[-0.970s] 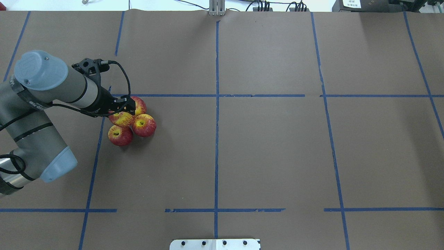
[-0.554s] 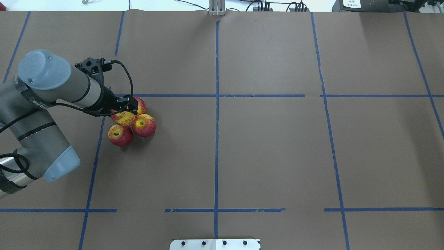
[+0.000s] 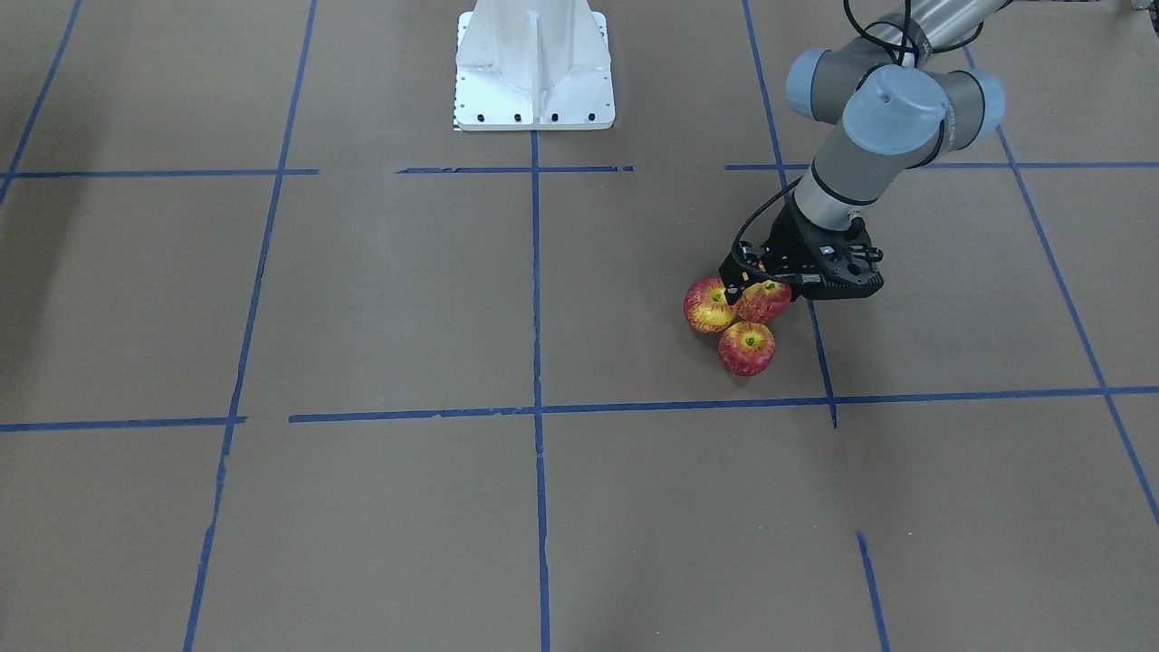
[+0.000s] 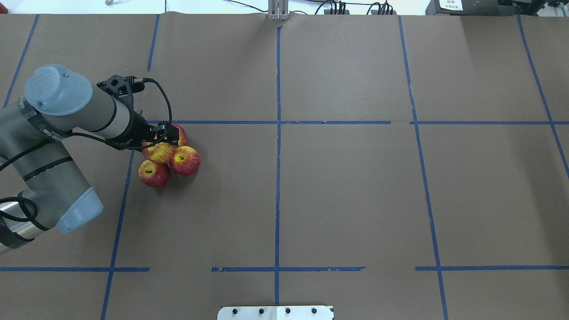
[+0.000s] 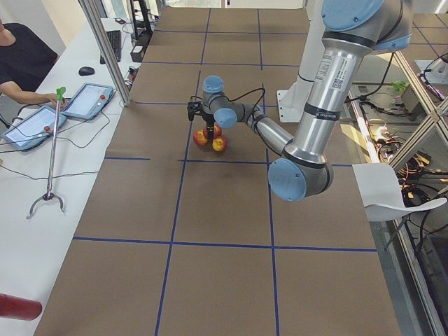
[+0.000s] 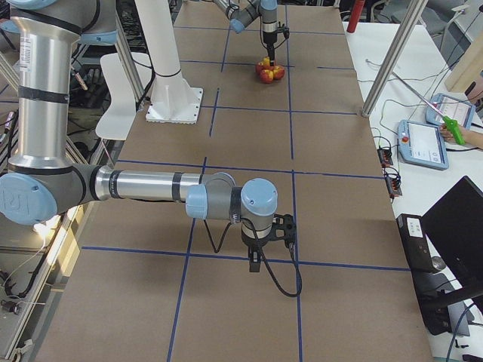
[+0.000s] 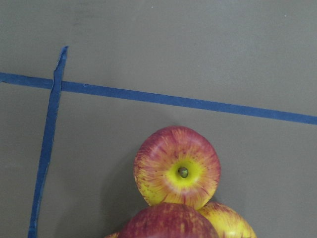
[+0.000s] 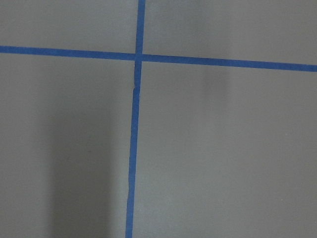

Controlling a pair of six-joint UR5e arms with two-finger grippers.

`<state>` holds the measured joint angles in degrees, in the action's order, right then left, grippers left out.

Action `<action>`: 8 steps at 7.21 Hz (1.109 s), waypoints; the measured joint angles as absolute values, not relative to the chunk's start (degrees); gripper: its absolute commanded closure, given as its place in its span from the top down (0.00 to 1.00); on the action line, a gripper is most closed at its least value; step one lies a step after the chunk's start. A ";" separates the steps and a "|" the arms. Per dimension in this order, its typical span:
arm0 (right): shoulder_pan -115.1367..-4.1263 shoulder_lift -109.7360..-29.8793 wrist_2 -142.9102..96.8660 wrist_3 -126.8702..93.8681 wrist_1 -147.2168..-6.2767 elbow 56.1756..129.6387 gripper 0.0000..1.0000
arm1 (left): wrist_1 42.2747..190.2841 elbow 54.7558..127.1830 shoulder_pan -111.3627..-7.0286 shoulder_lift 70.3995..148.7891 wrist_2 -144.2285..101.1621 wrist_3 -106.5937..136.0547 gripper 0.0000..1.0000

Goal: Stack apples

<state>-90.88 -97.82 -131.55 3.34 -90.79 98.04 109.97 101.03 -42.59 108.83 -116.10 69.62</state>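
Observation:
Four red-and-yellow apples sit in one cluster on the brown paper, left of centre. In the overhead view three lie on the table: a near one [image 4: 154, 173], a right one [image 4: 185, 161] and a far one [image 4: 179, 133], half hidden. The fourth, top apple [image 4: 160, 153] rests above them. My left gripper [image 4: 161, 140] is opening around it, its fingers to either side. The front-facing view shows the gripper [image 3: 761, 288] over the top apple [image 3: 765, 303] and two lower apples [image 3: 707, 306] [image 3: 747, 349]. The right gripper [image 6: 256, 264] hangs over bare paper far away; I cannot tell its state.
Blue tape lines [image 4: 278, 122] grid the brown paper. The white robot base plate [image 3: 534, 63] stands at the robot's edge of the table. A metal pole [image 5: 105, 49] and an operators' desk with tablets [image 5: 87, 100] border the far side.
The left wrist and gripper have shifted slightly right, and the top apple has moved a little right with them. The three lower apples have not moved.

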 measured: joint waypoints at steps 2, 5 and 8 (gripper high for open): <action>-90.88 -97.82 -131.51 3.34 -90.85 98.05 1.00 | 109.83 103.36 -43.83 108.17 -116.18 69.16 1.00; -90.88 -97.82 -131.49 3.34 -90.84 98.01 1.00 | 104.09 111.15 -53.93 101.02 -117.08 53.91 1.00; -90.88 -97.82 -131.49 3.34 -90.87 98.02 1.00 | 102.26 111.95 -72.06 87.57 -124.26 24.53 1.00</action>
<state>-90.88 -97.82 -131.49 3.34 -90.87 98.02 102.26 111.95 -72.06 87.57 -124.26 24.53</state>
